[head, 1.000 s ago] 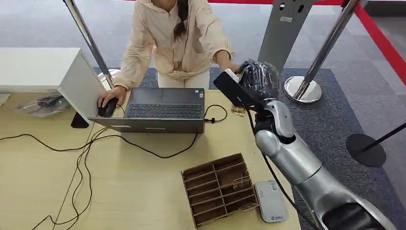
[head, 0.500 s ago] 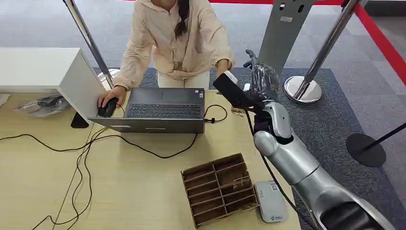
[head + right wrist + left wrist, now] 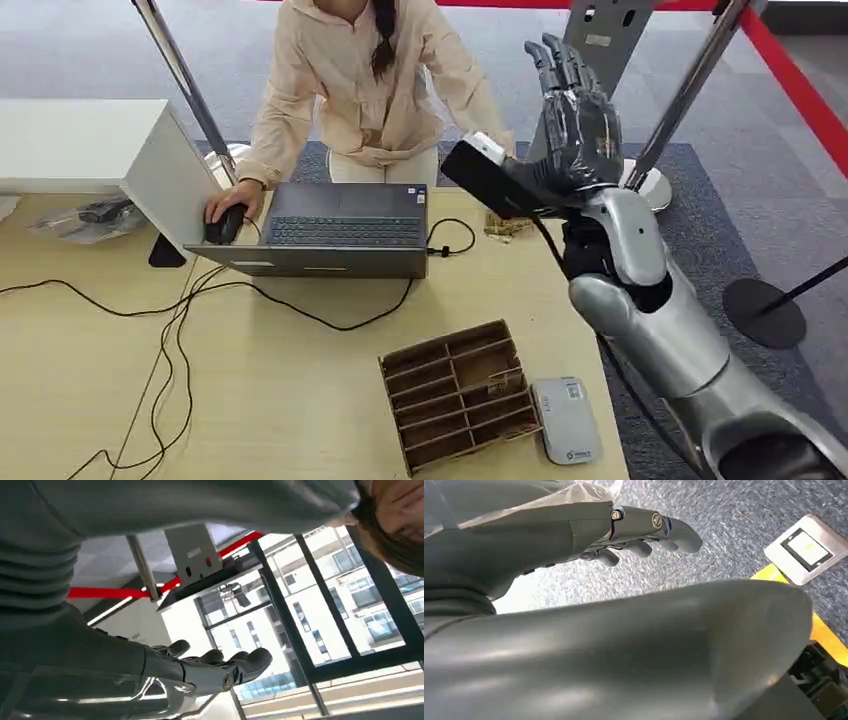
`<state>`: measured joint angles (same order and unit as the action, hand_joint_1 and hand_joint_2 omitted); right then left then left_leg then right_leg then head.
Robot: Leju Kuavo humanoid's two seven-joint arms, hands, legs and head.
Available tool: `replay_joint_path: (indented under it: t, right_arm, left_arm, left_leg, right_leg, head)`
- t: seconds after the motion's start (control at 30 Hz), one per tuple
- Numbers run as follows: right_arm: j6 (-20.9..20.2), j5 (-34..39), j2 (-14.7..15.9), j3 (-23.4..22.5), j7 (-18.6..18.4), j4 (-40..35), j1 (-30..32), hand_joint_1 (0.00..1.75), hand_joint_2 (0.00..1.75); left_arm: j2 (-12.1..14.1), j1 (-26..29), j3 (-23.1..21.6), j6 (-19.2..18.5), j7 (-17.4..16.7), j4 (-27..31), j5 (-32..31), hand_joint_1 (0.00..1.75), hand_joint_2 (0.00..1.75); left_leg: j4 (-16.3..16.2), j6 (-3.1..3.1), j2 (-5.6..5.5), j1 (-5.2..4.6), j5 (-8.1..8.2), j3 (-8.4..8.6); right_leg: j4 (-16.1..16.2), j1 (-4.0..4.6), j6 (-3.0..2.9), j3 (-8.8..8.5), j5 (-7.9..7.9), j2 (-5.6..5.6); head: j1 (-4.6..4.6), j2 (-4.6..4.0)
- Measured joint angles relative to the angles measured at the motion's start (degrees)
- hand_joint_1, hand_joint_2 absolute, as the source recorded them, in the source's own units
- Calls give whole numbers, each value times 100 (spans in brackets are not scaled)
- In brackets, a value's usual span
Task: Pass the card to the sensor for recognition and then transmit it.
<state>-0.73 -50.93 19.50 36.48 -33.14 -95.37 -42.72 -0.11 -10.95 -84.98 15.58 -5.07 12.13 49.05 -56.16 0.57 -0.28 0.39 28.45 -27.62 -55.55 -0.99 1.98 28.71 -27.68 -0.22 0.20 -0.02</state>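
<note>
One long pale wooden table (image 3: pixel 300 400) fills the lower part of the head view. A person in a cream jacket (image 3: pixel 360 90) sits at its far side, one hand on a black mouse (image 3: pixel 224 226). An open grey laptop (image 3: pixel 335 235) sits in front of the person.

The robot's silver right arm (image 3: pixel 650 320) rises from the lower right, past the table's far right corner. A brown cardboard organiser (image 3: pixel 458 392) with slotted compartments stands near the table's near edge. The right hand (image 3: pixel 575 120) is raised just beside the person's arm, dark fingers stretched straight and apart, grasping nothing.

A small white card sensor (image 3: pixel 567 420) lies flat just beside the organiser. The card's whereabouts cannot be told.

In the left wrist view, the left hand (image 3: pixel 624 530) hangs over grey carpet, fingers loosely extended and holding nothing.
</note>
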Motion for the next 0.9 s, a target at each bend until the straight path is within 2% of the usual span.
replay_joint_path:
  t: [0.1,0.2,0.23,0.4,0.53,0.67,0.9]
  right_arm:
    - [-363,13,315,-101,-118,-492,20,0,0]
    - [-591,-2,758,-266,-175,-983,217,0,0]
    - [-620,-15,875,-332,-175,-1107,334,0,175]
    - [-740,-249,1420,-660,-88,-1653,991,0,175]
    - [-802,-472,1698,-944,77,-1977,1639,0,175]
    - [-782,-617,1840,-1141,147,-2194,2154,0,175]
    - [-559,-772,1897,-1495,199,-2541,2870,0,175]
  left_arm:
    - [13,59,13,33,63,0,63,0,0]
    - [13,123,26,81,133,0,159,0,0]
    - [13,145,26,85,135,0,181,0,0]
    - [13,175,92,109,138,0,293,0,0]
    - [13,180,166,144,135,0,382,0,0]
    - [13,181,206,168,135,0,437,0,0]
    - [13,184,313,201,166,0,533,0,0]
  left_leg:
    - [-1,0,3,-1,1,2]
    - [-4,-2,1,0,2,2]
    - [-4,-5,2,0,4,2]
    - [-4,-7,1,0,5,1]
    - [-3,-4,0,1,7,1]
    - [-2,-4,1,1,7,0]
    - [-2,-4,1,1,7,-2]
  right_leg:
    - [1,0,0,2,0,2]
    - [3,0,0,-1,0,0]
    - [3,0,0,-2,0,1]
    - [4,0,1,-3,0,0]
    - [4,0,0,-3,0,1]
    - [3,0,1,-2,0,1]
    - [3,1,1,-3,0,1]
  head:
    - [-4,0]
    - [-2,2]
    - [0,0]
    - [-4,0]
    - [-2,0]
    - [-2,0]
    - [-2,0]
